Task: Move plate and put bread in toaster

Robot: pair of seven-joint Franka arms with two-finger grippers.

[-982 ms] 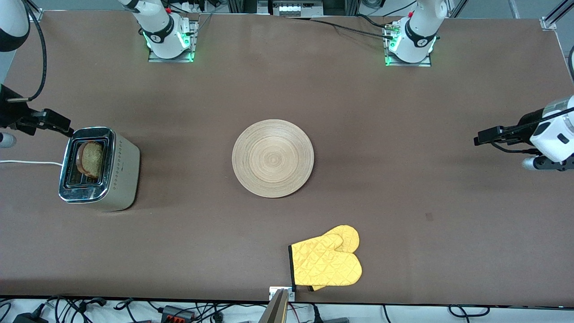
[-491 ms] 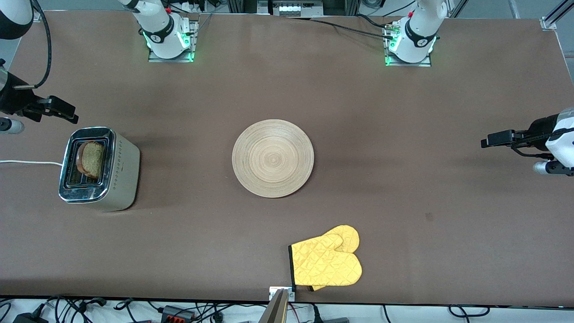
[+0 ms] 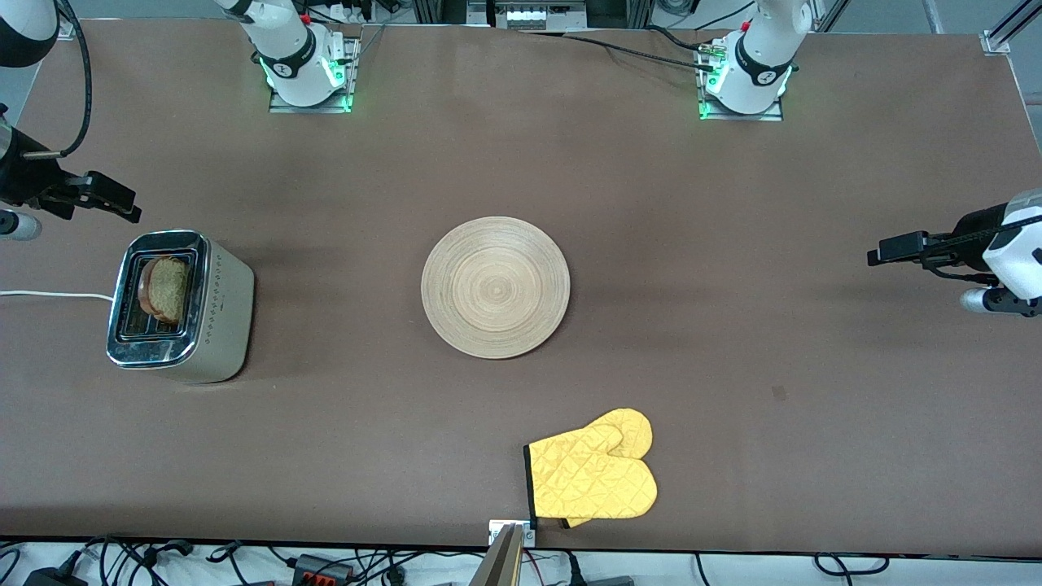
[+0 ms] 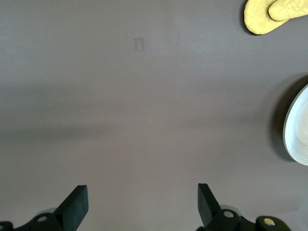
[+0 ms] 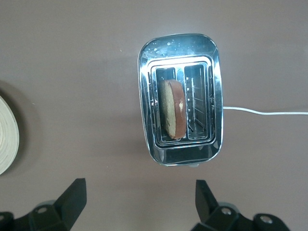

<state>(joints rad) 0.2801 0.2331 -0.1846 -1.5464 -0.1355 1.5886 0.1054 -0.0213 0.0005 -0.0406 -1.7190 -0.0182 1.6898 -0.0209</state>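
Note:
The pale wooden plate (image 3: 495, 286) lies flat in the middle of the table, with nothing on it; its rim also shows in the left wrist view (image 4: 297, 129) and the right wrist view (image 5: 7, 135). The chrome toaster (image 3: 181, 306) (image 5: 180, 53) stands at the right arm's end. The brown bread (image 3: 167, 288) (image 5: 173, 109) stands upright in one of its slots. My right gripper (image 3: 118, 203) (image 5: 139, 188) hangs open and empty over bare table next to the toaster. My left gripper (image 3: 886, 248) (image 4: 142, 192) is open and empty over bare table at the left arm's end, well apart from the plate.
A yellow quilted oven mitt (image 3: 593, 476) (image 4: 273, 14) lies near the table edge closest to the front camera. The toaster's white cord (image 3: 49, 294) (image 5: 265, 113) runs off toward the right arm's end.
My right gripper has pulled away from the toaster's top edge. The left gripper has shifted slightly over its end of the table. Plate, bread and toaster have not moved.

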